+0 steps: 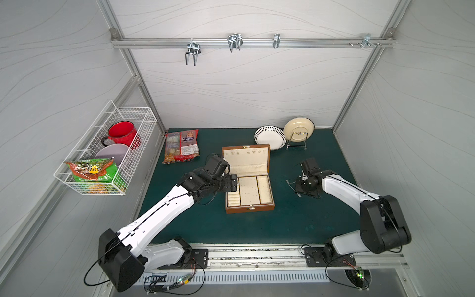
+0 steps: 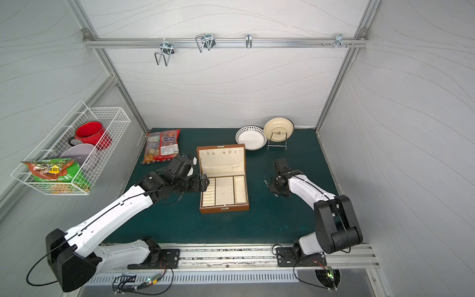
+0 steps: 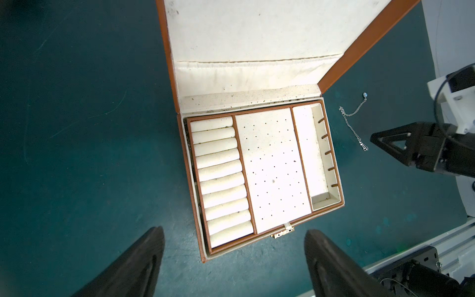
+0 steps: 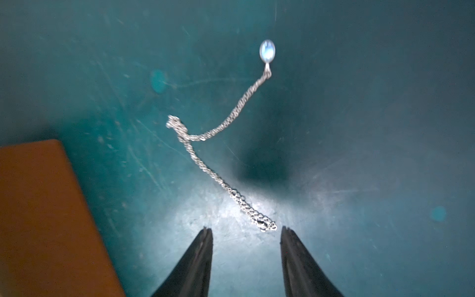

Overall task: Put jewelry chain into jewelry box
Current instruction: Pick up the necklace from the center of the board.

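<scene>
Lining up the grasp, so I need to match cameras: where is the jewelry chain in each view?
Top view: jewelry chain on the mat, right of the jewelry box.
Top view: same spot, right of the box.
Left wrist: on the mat beside the box's slotted compartment.
Right wrist: mid-picture, ahead of the open right gripper.
Shared landmark: the brown box, in all four.

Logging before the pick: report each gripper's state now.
Left gripper: open, empty, near the jewelry box.
Right gripper: open, empty; the jewelry chain lies on the mat just ahead of its tips.
</scene>
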Available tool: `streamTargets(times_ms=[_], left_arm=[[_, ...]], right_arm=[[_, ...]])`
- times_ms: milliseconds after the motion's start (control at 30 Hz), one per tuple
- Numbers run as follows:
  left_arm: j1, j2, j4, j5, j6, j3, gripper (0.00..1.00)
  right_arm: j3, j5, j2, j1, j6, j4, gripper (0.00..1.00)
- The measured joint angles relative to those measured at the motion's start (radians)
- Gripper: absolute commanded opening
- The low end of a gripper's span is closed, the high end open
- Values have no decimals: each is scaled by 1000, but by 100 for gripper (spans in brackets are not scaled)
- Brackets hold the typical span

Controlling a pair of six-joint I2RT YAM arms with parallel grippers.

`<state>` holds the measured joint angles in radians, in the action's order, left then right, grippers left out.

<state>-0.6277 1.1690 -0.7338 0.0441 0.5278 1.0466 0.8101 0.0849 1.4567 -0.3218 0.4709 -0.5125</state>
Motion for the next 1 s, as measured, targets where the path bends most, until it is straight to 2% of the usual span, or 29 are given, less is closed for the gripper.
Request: streamTargets(times_ms=[267, 767, 1000], left_arm=[[0, -7, 0, 0, 0, 0, 91], [0, -38, 0, 1, 2, -18, 91], [-1, -50, 0, 5, 3, -26, 91]], right_arm=[[-2, -39, 73, -30, 0, 31, 49], [6, -20, 70, -332, 98, 10, 48], [59, 58, -32, -315, 106, -79, 45]])
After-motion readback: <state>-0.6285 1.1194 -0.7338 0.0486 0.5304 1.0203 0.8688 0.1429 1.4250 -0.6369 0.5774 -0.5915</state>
